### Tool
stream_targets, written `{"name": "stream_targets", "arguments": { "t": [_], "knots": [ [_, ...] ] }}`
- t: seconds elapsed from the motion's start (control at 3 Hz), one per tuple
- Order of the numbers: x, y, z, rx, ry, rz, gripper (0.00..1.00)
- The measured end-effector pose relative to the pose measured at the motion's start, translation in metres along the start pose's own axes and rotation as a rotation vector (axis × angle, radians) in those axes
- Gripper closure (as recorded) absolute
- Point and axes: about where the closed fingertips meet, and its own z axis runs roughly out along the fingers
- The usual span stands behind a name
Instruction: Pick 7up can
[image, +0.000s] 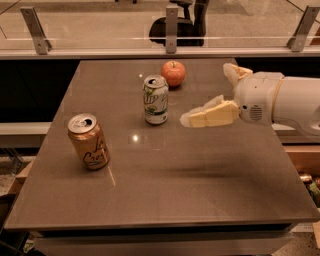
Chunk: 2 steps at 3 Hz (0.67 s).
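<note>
The 7up can (156, 100) stands upright on the brown table (165, 170), a little behind its middle; it is white and silver with green lettering and an opened silver top. My gripper (206, 94) reaches in from the right on a white arm, just right of the can and at about its height, not touching it. One cream finger (210, 115) points left toward the can and the other (235, 71) sticks up behind, so the gripper is open and empty.
A red apple (173, 73) sits just behind and right of the 7up can. An orange-gold can (89, 141) stands at the front left. A glass railing with metal posts (171, 30) runs behind the table's far edge.
</note>
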Motion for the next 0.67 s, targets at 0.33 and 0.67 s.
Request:
{"name": "stream_targets", "arguments": {
  "t": [0.33,0.67],
  "knots": [
    [0.004,0.005,0.025,-0.043,-0.026,-0.012,0.00],
    [0.004,0.006,0.047,-0.071,-0.031,-0.033,0.00]
  ]
}}
